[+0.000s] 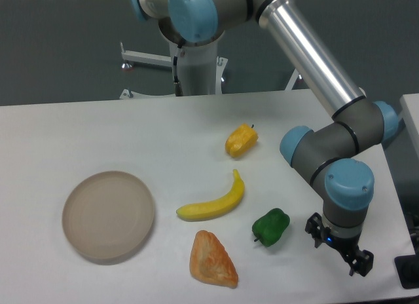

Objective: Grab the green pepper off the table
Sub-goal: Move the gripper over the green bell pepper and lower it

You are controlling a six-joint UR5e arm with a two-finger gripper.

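you see the white table [98, 130] filling most of the view, with the robot's base standing past its far edge. the silver arm [313, 58] comes down from the top and bends over the right side of the table.

the green pepper [271, 227] sits on the table toward the near right corner. it is small, dark green and shiny, and its little stem sticks out on the left, low down. it rests on the table and nothing is holding it.

the gripper [339, 250] is just to the right of the green pepper, close to the right edge of the table. it hangs under a blue cap on the wrist. there is a gap of bare table between it and the pepper, so they are not touching. its two black fingers stand a little apart with nothing between them, so it looks open and empty.

the banana [213, 200] lies to the left of the green pepper, near the middle of the table. a yellow-orange pepper [241, 141] sits farther back, past the banana. an orange pastry [212, 259] shaped like a triangle lies by the near edge, left of the green pepper. a round tan plate [108, 216] sits toward the left side of the table, well apart from the rest.
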